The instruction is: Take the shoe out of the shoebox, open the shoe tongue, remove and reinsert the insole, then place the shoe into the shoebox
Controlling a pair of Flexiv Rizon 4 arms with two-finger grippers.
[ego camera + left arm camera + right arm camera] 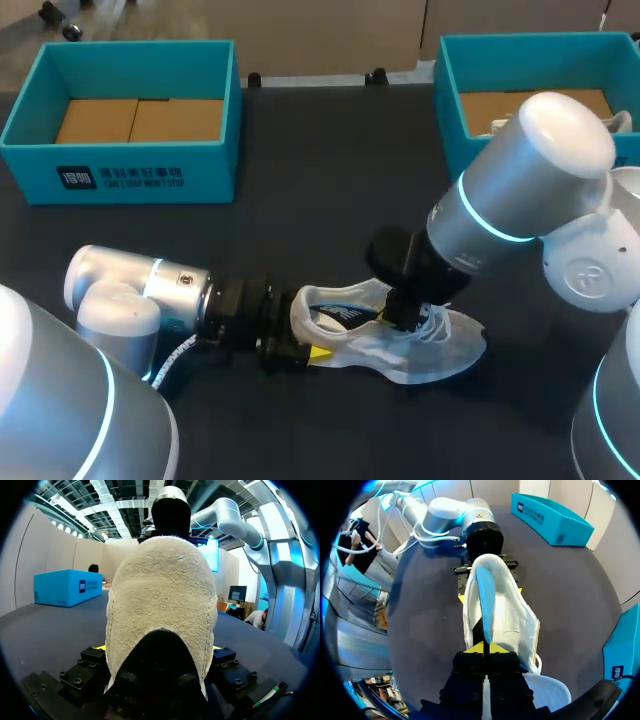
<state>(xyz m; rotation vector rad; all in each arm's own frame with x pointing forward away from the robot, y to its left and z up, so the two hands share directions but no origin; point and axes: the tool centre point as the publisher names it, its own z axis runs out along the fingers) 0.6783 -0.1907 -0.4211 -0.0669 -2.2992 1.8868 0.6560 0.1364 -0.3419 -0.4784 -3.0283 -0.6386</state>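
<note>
Shoe: the shoe (425,352) lies opening-up near the middle of the table's near edge, outside both boxes.
Long axis: it runs along that edge, with the heel toward my left arm and the toe toward my right.
Left gripper: the left gripper (159,652) is clamped on the heel from 2 sides.
Right gripper: the right gripper (485,649) has its tips together, pinching the blue insole (485,592), which stands on edge in the opening.
Turning point: the insole probably has to travel lengthwise, heel to toe. The right arm sits over the opening.
</note>
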